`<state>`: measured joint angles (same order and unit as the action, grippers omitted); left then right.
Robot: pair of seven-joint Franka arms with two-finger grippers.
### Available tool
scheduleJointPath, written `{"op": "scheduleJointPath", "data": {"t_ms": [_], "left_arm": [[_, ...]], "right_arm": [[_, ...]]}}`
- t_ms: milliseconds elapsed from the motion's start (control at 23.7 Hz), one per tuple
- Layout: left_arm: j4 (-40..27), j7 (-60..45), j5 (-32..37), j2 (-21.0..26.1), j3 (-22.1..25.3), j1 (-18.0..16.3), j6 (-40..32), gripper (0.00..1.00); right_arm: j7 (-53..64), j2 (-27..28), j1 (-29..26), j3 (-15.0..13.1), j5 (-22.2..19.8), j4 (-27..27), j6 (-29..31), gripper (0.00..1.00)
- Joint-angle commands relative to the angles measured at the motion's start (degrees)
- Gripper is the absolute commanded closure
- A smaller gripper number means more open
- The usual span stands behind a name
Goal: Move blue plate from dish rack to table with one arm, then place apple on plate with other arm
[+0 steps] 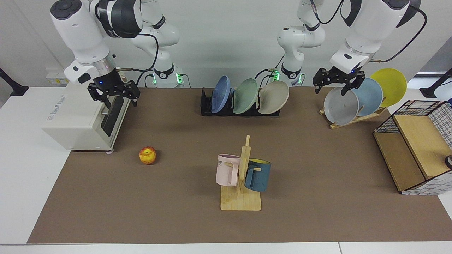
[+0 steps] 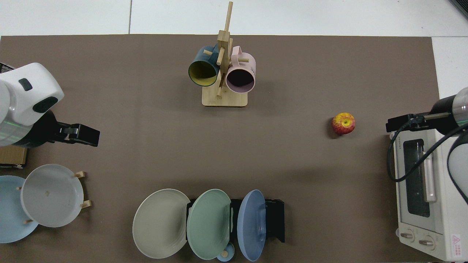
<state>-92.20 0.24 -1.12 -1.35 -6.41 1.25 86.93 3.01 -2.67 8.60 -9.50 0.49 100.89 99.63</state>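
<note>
The matte periwinkle-blue plate (image 1: 220,94) stands in the low black dish rack (image 1: 206,106) at upper centre, the small yellow-red apple (image 1: 147,155) lies mid-left on the brown bench (image 1: 317,183), and both the left tool (image 1: 338,86) upper right and right tool (image 1: 120,100) upper left hang spread and empty.

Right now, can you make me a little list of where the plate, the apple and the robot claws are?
blue plate: standing in the dish rack, not yet moved
apple: lying on the table, alone
right claw: open, above the toaster oven
left claw: open, by the grey plate on the wooden stand
mug tree: holds two mugs
</note>
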Motion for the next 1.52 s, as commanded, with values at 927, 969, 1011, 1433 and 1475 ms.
{"op": "scheduleJointPath", "data": {"t_ms": [927,969,1011,1433,1475], "left_arm": [[-0.9,-0.3,-0.2,-2.0,0.1,0.8,-0.1,0.00],[-1.1,-0.7,-0.2,-2.2,-0.2,0.9,-0.2,0.00],[-1.2,-1.0,-0.4,-2.4,-0.4,0.9,-0.4,0.00],[-5.5,-2.2,-7.5,-5.2,-5.6,1.6,0.6,0.00],[-6.4,-2.2,-8.1,-5.6,-6.5,1.5,0.8,0.00]], "right_arm": [[2.2,0.4,1.7,0.3,-0.3,3.5,11.0,0.00],[2.3,0.8,1.7,0.3,-0.3,3.6,11.2,0.00],[2.4,1.3,1.7,0.3,-0.3,3.7,11.3,0.00],[3.3,8.9,0.8,0.3,-0.1,5.6,18.9,0.00],[3.2,9.6,0.8,0.3,0.0,5.9,19.4,0.00]]}}
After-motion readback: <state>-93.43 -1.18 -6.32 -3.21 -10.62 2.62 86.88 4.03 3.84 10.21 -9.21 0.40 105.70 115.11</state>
